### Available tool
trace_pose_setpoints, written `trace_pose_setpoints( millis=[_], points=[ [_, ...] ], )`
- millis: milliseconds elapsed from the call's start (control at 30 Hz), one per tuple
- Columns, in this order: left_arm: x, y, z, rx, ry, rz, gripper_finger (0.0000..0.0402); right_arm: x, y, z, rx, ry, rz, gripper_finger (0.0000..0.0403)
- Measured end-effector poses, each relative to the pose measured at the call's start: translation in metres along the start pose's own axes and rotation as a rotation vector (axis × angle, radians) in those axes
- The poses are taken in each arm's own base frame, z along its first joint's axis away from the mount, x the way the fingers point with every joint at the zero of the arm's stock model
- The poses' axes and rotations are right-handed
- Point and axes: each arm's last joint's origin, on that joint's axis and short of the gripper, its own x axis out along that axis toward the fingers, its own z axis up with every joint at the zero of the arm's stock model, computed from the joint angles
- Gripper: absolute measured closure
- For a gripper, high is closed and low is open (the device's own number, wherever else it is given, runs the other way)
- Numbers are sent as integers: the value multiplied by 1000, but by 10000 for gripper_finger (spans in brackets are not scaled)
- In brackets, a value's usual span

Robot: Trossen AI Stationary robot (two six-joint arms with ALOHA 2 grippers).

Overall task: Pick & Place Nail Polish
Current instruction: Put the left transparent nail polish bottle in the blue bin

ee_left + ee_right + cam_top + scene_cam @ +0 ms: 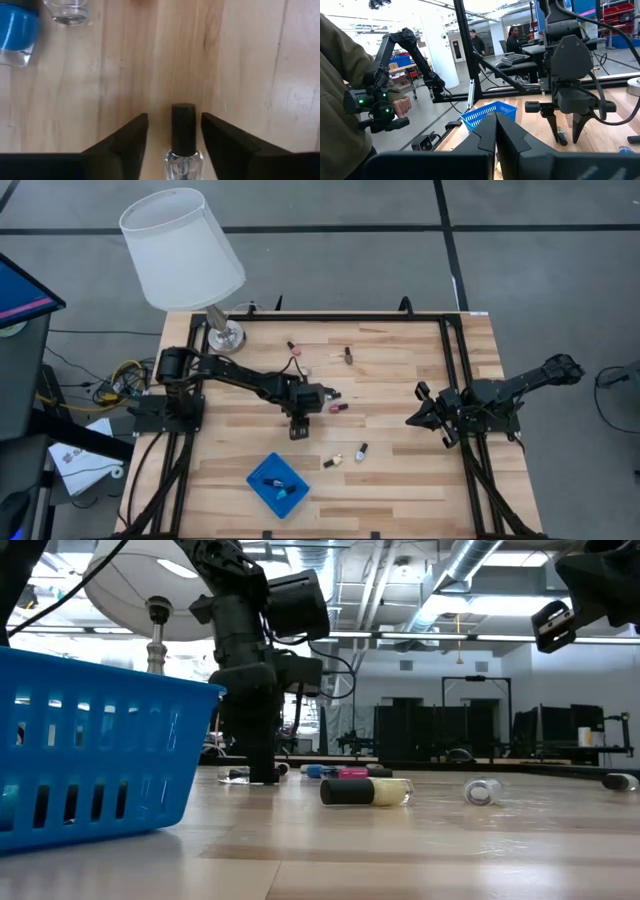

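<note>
- Your left gripper (299, 427) was down at the table mid-board, fingers spread and straddling a clear bottle (183, 150) that lay flat on the wood. In the left wrist view its dark cap (183, 127) sat between the fingers (125, 142) with a gap on each side, so nothing was pinched yet.
- Your right gripper (428, 412) hovered off the table near the right edge, fingers pressed together and carrying nothing.
- The other polish lay scattered: a pink bottle (337, 408) just beside the left gripper, two near the back edge (347, 355), and a yellow one (333, 461) and another (360, 451) toward the front. At least two bottles already lay in the blue tray (262, 493).
- The bottle was round and lying down, so, as I judge it, uneven finger contact could have rolled or spun it out of the gap as you closed.
- The cap is narrower than the glass; closing on the cap alone might have given you a weak hold that let the bottle swing or slip on the lift.
- The fingertips were at the wood, so pressing lower risked scraping the board.
- The blue bottle (15, 30) and a clear one (65, 11) lay close ahead; pushing forward could have knocked them.
</note>
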Motion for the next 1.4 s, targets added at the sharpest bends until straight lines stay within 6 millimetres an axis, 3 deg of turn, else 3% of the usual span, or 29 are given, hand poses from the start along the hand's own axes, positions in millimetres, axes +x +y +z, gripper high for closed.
trace_pose_setpoints(
  millis=[233, 533, 633, 800, 933, 1100, 1267, 1400],
  points=[
    [1, 1, -1, 5, 5, 23, 352, 0, 0, 0, 0, 0, 0, 403],
    [-8, 2, -2, -48, -6, 18, 358, 0, 0, 0, 0, 0, 0, 403],
    [-32, 0, -2, -75, -48, 12, 358, 0, 0, 0, 0, 2, 0, 403],
    [-95, -10, -4, -144, -218, -19, 358, 0, 0, 0, 0, 1, 0, 403],
    [-145, -35, -16, -190, -375, -56, 358, 0, 0, 0, 0, 1, 0, 403],
    [-178, -85, -41, -94, -445, -178, 358, 0, 0, 0, 0, 1, 0, 403],
    [-174, -135, -66, -16, -408, -214, 358, 0, 0, 0, 0, 1, 0, 403],
    [-144, -158, -72, 13, -312, -173, 358, 0, 0, 0, 0, 1, 0, 403]
  ],
)
